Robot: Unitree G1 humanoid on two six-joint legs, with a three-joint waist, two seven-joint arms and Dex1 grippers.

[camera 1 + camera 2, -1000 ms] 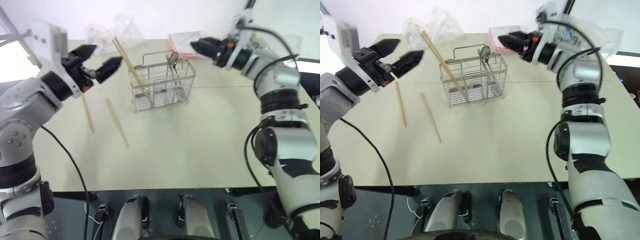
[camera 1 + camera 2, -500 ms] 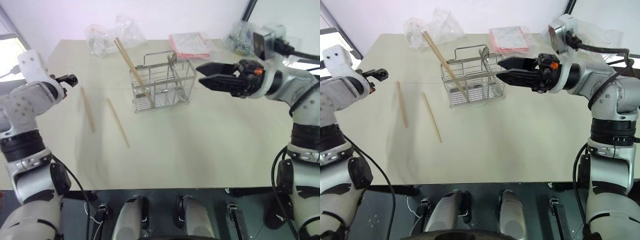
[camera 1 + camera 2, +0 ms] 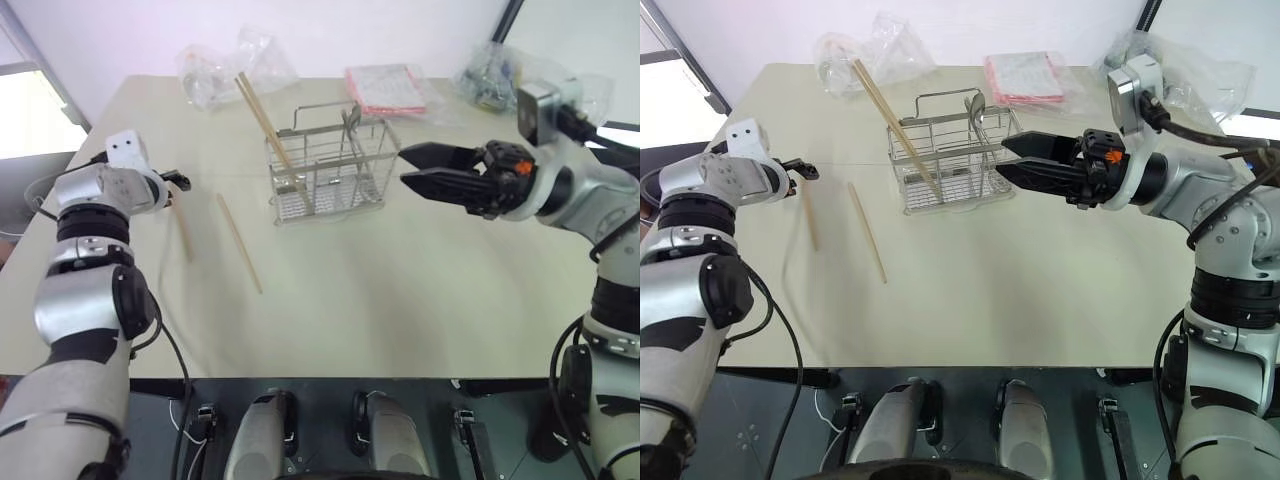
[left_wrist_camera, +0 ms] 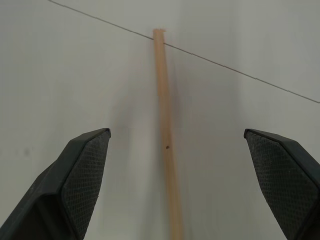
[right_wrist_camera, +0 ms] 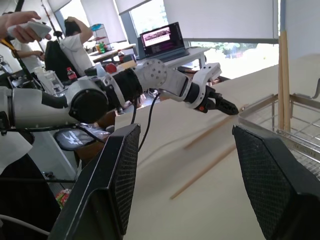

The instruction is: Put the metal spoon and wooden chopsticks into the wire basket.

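Observation:
The wire basket (image 3: 330, 172) stands mid-table. The metal spoon (image 3: 347, 122) stands upright in it, and two wooden chopsticks (image 3: 262, 122) lean out of its left end. Two more chopsticks lie flat on the table left of the basket, one further left (image 3: 183, 230) and one nearer the basket (image 3: 240, 245). My left gripper (image 3: 176, 181) is low over the far end of the left one, open, its fingers either side of the stick (image 4: 165, 140) without touching it. My right gripper (image 3: 405, 165) hovers just right of the basket, pointing at it, open and empty.
Clear plastic bags (image 3: 222, 66) and a pink packet (image 3: 382, 88) lie at the table's back edge, another bag (image 3: 488, 78) at back right. People and a laptop (image 5: 162, 40) are beyond the table's left side.
My left arm has swung down from high to the left of the basket to the left chopstick. My right gripper has drawn back from above the basket to its right side.

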